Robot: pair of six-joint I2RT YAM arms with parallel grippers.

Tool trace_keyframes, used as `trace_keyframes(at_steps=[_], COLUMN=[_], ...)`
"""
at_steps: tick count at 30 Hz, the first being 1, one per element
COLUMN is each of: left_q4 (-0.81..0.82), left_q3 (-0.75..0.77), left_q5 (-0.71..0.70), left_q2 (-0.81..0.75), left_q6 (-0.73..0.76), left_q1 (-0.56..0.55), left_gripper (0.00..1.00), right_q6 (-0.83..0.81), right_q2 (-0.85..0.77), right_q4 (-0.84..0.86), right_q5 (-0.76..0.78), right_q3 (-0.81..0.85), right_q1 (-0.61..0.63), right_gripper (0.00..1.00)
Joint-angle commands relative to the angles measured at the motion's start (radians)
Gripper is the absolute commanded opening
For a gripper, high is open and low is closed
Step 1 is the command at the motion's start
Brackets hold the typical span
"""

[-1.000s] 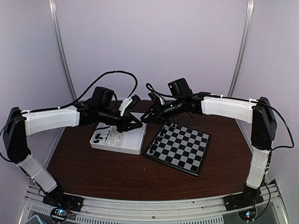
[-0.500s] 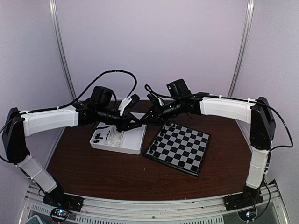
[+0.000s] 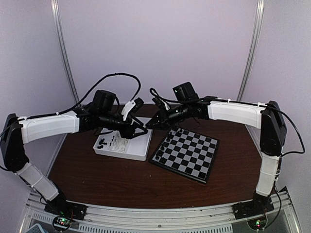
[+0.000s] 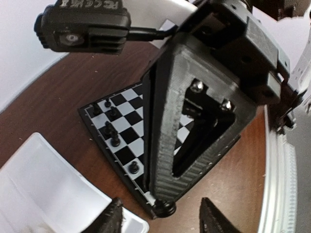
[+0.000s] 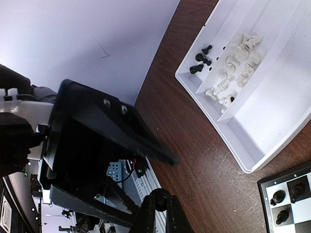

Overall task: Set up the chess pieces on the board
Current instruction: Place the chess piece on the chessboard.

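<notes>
Above the gap between tray and board, my two grippers meet tip to tip. My right gripper (image 3: 148,124) (image 5: 160,198) is shut on a small black chess piece (image 5: 159,196) (image 4: 165,208). My left gripper (image 3: 142,130) (image 4: 160,204) stands open on either side of that piece, its fingers (image 4: 114,217) apart from it. The board (image 3: 190,154) (image 4: 127,110) lies at the right, with several black chess pieces (image 3: 178,132) (image 4: 112,129) (image 5: 278,196) standing along its far left edge.
A white divided tray (image 3: 127,151) (image 5: 252,131) sits left of the board, holding white pieces (image 5: 233,68) and a few black ones (image 5: 200,58). Brown tabletop runs around both. Cables arch over both wrists.
My left jaws have opened off the black piece while my right jaws have closed on it. Both arms have barely shifted.
</notes>
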Motion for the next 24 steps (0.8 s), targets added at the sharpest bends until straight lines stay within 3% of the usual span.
trace_keyframes(at_steps=[1,4,10,13,17,24], left_q4=[0.073,0.106,0.093,0.049,-0.048,-0.081], left_q3=[-0.046,-0.097,-0.130,-0.130,-0.112,-0.130], left_q5=[-0.145,-0.236,-0.397,-0.517,-0.737,-0.798], left_q2=[-0.062,-0.089,-0.113,-0.125,-0.134,-0.164], left_q6=[-0.034,-0.080,-0.147,-0.200,-0.267,-0.324], left_q1=[-0.004,-0.002,0.018,0.043,0.074,0.114], left_gripper=[0.65,0.72,0.75,0.76,0.77,0.80], right_q6=[-0.112,-0.223,-0.420,-0.490,-0.535,-0.553], right_q2=[-0.031,-0.055,-0.113,-0.167,-0.197,-0.186], right_q4=[-0.102,-0.200,-0.355,-0.327,-0.268,-0.091], right_q5=[0.088,0.186,0.466,0.603,0.674,0.706], right_q3=[0.019,0.020,-0.028,-0.123,-0.221,-0.360], right_q1=[-0.006,-0.017,-0.012,0.000,0.012,0.064], right_gripper=[0.00,0.00,0.00,0.01,0.01,0.01])
